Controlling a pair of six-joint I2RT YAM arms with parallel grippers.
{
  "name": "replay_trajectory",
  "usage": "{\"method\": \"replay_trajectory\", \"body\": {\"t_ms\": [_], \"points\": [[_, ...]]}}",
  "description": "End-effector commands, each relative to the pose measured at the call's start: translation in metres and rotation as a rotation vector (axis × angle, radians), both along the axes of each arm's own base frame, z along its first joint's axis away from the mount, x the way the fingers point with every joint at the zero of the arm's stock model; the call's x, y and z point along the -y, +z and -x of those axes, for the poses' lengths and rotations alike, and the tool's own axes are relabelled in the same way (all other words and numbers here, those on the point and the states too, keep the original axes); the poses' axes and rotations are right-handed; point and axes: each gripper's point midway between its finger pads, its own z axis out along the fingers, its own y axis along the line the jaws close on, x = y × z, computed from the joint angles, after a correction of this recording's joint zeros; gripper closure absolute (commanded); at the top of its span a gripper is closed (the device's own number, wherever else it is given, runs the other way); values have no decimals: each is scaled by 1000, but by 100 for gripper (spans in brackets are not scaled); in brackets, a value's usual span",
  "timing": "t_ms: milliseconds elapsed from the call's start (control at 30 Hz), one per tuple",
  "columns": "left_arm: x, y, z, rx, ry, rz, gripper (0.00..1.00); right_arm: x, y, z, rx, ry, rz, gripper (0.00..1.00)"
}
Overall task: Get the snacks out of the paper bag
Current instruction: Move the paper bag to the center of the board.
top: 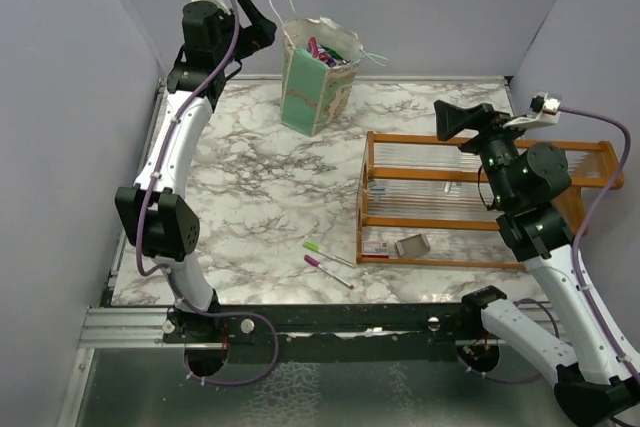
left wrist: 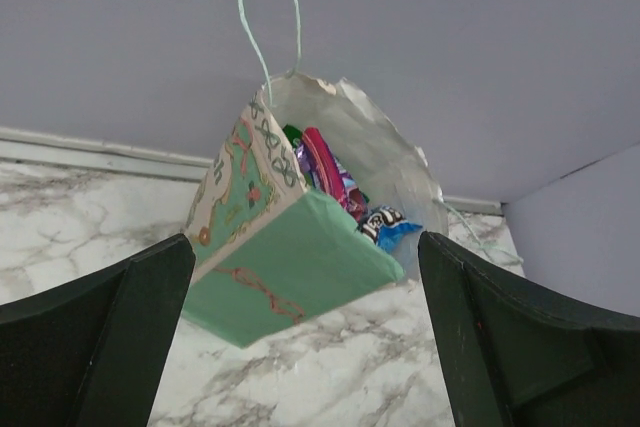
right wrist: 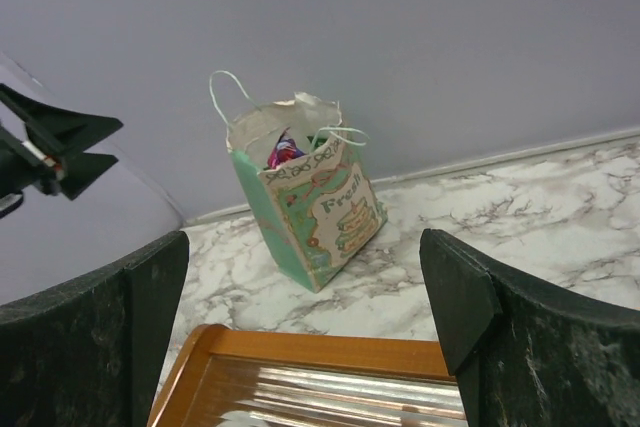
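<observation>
**Lining up the left pincer on the bag mouth**

My left pincer [top: 256, 23] hangs with its jaws spread wide and nothing between them. The paper bag [top: 312, 87] stands on the surface [top: 250, 177] straight ahead of it, framed between the two fingers in the wrist view. The bag's mouth is open toward the pincer. The snacks [left wrist: 335, 182] are inside, ahead of the fingertips. Pink and purple packets stand on edge, and a blue one sits lower by the near lip.

My right pincer [top: 456, 119] is also wide and empty. It hovers over the orange rack [top: 440, 222], with the bag well ahead of it.

As I judge it, the step in hand is the first reach. I would narrow the left jaws before they cross the rim so they clear the paper walls. Then I would take the tall pink packet by its flat faces and lift straight up. The bag looks light and could tip or drag along. The string handle [left wrist: 268, 17] beside the opening could snag a finger, so I would come in slowly.
</observation>
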Motion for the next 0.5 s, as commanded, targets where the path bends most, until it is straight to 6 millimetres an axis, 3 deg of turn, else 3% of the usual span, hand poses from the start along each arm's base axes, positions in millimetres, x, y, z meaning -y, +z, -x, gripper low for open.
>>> {"method": "replay_trajectory", "body": {"t_ms": [0, 200, 367, 467], "points": [[19, 22, -33, 104, -148, 137, 2, 2, 11, 4, 43, 4, -54, 1], [25, 8, -85, 111, -181, 212, 3, 5, 5, 4, -19, -18, -174, 1], [25, -13, -119, 116, -198, 329, 11, -25, 24, 25, 97, 184, 2, 1], [23, -23, -135, 122, -189, 365, 14, -21, 29, 31, 141, 170, 33, 1]]}}
